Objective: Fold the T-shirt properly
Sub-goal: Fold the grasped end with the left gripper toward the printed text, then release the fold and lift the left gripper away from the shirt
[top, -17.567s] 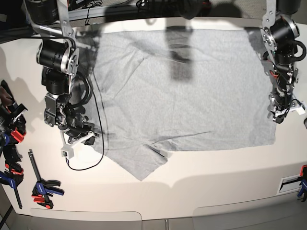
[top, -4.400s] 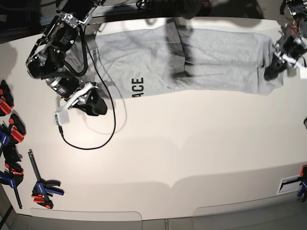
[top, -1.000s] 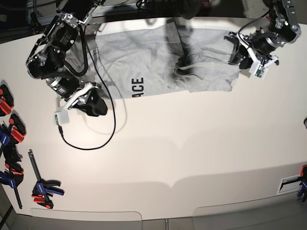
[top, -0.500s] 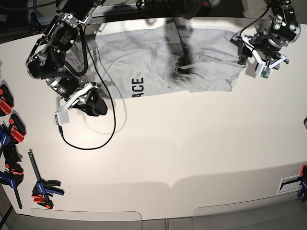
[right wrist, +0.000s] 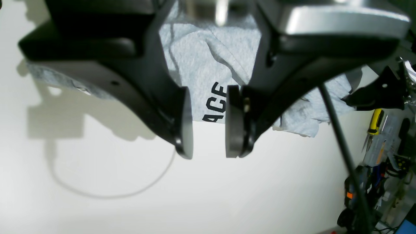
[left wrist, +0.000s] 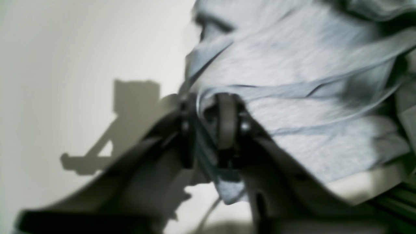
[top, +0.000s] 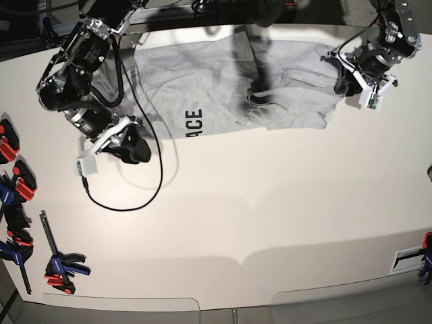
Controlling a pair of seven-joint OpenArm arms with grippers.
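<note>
The T-shirt point(top: 229, 81)'s folded end is re-gripped by the left gripper point(left wrist: 208, 123), just reclosed; the right gripper point(right wrist: 204, 126) is held open, empty.

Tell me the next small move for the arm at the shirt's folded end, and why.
Probably lift the left gripper slightly and carry the pinched edge of the T-shirt further across toward the lettering. Its jaws look closed on a fold of grey cloth, and the shirt's end near it is only partly folded over. The right gripper hangs open over the table, holding nothing.
</note>
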